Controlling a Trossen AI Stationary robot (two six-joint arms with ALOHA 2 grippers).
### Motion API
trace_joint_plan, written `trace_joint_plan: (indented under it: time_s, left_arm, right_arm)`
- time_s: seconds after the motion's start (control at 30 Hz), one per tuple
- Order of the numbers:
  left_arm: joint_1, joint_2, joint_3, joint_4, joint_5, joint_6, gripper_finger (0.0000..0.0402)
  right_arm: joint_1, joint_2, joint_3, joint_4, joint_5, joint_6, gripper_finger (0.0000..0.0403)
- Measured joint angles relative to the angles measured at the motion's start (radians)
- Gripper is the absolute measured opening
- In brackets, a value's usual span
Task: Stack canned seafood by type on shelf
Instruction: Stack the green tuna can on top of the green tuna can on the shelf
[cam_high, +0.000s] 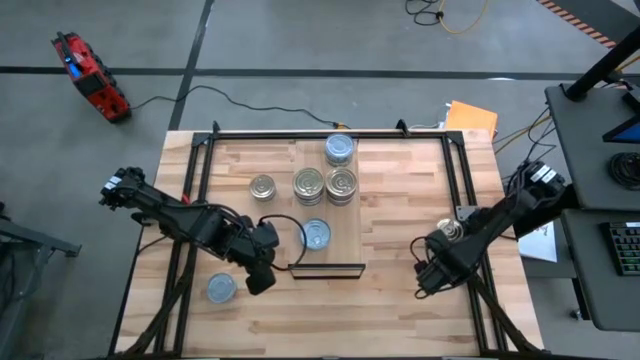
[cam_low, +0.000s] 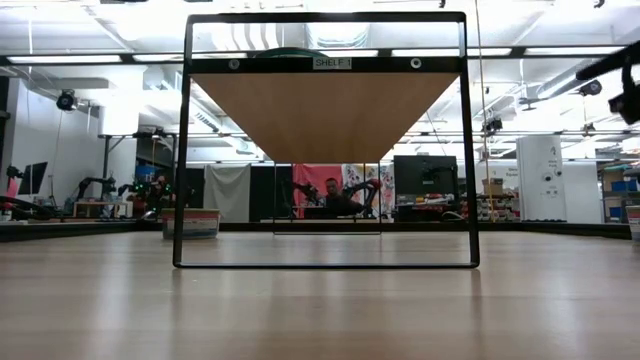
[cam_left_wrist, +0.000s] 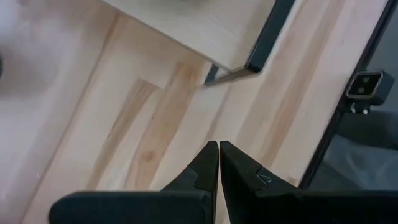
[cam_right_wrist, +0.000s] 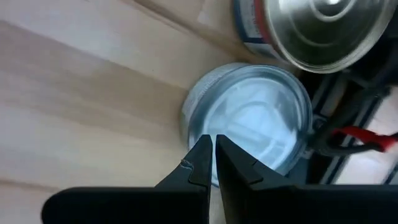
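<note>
Your left gripper (cam_high: 262, 283), jaws clenched and empty, hangs by the shelf's (cam_high: 345, 225) front-left corner; one pale tin (cam_high: 221, 288) sits just beside it near the counter's (cam_high: 395, 200) front-left. Four ringed tins (cam_high: 309, 185) cluster at the shelf's back, one pale-topped tin (cam_high: 316, 234) in front. Right gripper (cam_right_wrist: 213, 152), jaws clenched and empty, hovers over tins (cam_right_wrist: 252, 121) at the counter's right edge; open counter between.

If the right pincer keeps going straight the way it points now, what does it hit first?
Most likely the pale blue-topped tin, which lies right beyond the shut tips of the right pincer in its wrist view. A ringed silver-topped tin lies just past it. How much gap remains is unclear.
</note>
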Motion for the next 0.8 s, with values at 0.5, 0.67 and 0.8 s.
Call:
trace_joint_plan:
  time_s: [0.5,0.67,0.8]
  left_arm:
    - [-0.002,0.000,0.000,0.037,-0.065,0.000,0.0000]
    - [-0.002,-0.001,0.000,0.042,-0.067,0.000,0.0000]
    - [-0.005,-0.001,-0.001,0.079,-0.067,0.002,0.0000]
  right_arm:
    - [0.001,0.104,0.059,0.193,0.092,-0.168,0.0013]
    - [0.003,0.100,0.153,0.163,0.217,-0.226,0.0013]
    - [0.003,0.068,0.203,0.089,0.240,-0.230,0.0013]
